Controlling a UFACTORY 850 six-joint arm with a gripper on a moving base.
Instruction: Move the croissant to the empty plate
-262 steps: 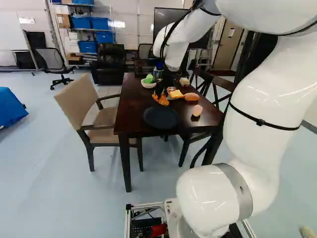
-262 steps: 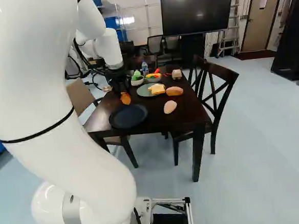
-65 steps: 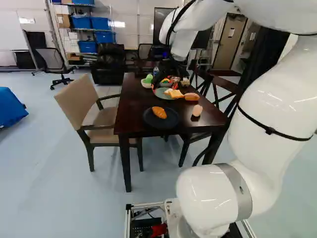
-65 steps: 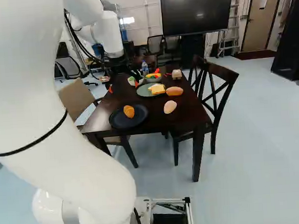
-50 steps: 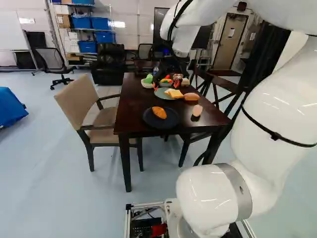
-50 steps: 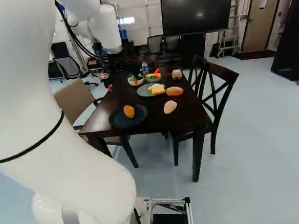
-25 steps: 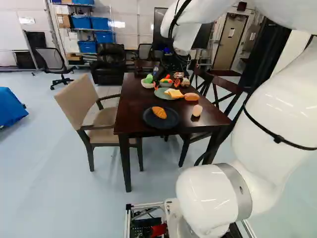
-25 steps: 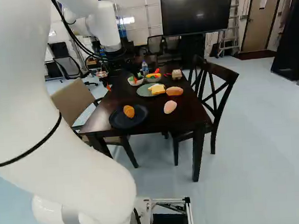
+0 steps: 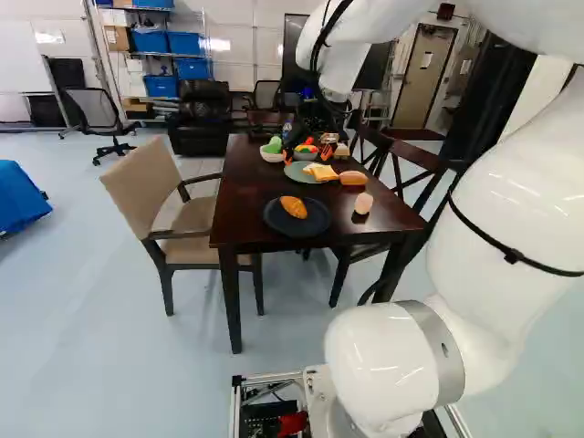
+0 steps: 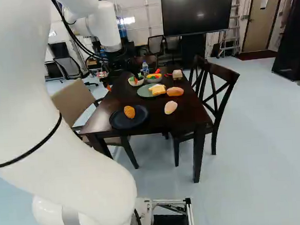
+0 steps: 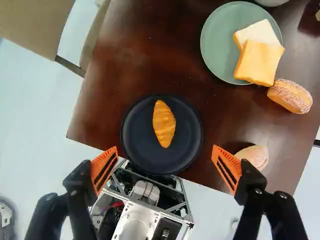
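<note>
Already, the croissant is lying on the dark plate, so I judge the placing is done; what remains is to keep it undisturbed. This plate is close to the near edge of the desk. If the arm comes low on its way home, it could push the plate outward, and the croissant could roll off with it. The pale bun is also near that edge, well apart from the plate.

Behind them there is a bare strip of wood, then the green plate with bread slices, and the long roll beside it. Farther, the gripper is raised with its fingers wide apart, holding nothing. Its height over the bowls is perhaps small; the base views are too dark there to be sure. A sideways swing at low height could catch them or the bottle. The armchair narrows one side, therefore the safer room seems to be upward.
</note>
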